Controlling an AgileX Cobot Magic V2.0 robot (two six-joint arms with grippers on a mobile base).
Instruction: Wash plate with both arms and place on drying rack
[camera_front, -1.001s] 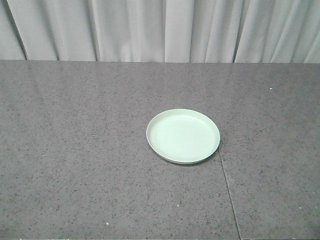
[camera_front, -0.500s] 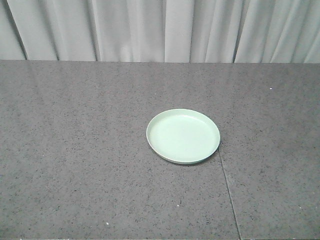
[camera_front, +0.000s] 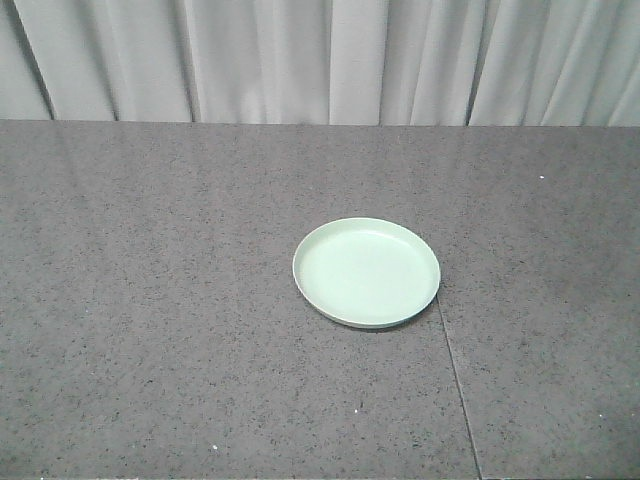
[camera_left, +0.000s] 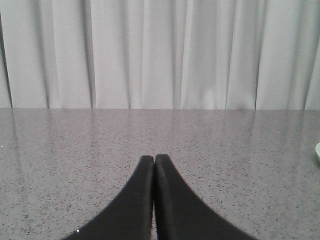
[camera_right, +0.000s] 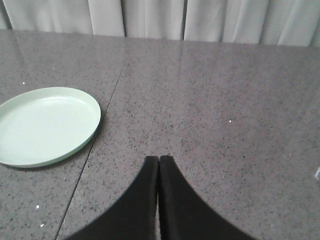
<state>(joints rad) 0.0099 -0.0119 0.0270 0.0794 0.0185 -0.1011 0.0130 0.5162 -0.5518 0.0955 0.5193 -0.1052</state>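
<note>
The plate (camera_front: 366, 272) is being shown lying flat and right way up on the grey speckled counter (camera_front: 150, 300), a little right of the middle in the front-facing view. Its right rim is just beside a thin seam (camera_front: 455, 380) that is running towards the near edge. A pale pleated curtain (camera_front: 300, 60) is hanging behind the counter's far edge.

In the left wrist view the left gripper (camera_left: 154, 158) is being seen with its two black fingers pressed together tip to tip, and nothing is being held between them. It is being pointed across the counter towards the curtain. Only a sliver of the plate's rim is being caught at the right border of that view, well apart from the fingertips.

In the right wrist view the right gripper (camera_right: 159, 159) is likewise being seen closed, finger against finger, with nothing being grasped. The plate is lying ahead and to the left of its tips, apart from them, with the seam passing between plate and gripper. The plate is being touched by neither gripper.
</note>
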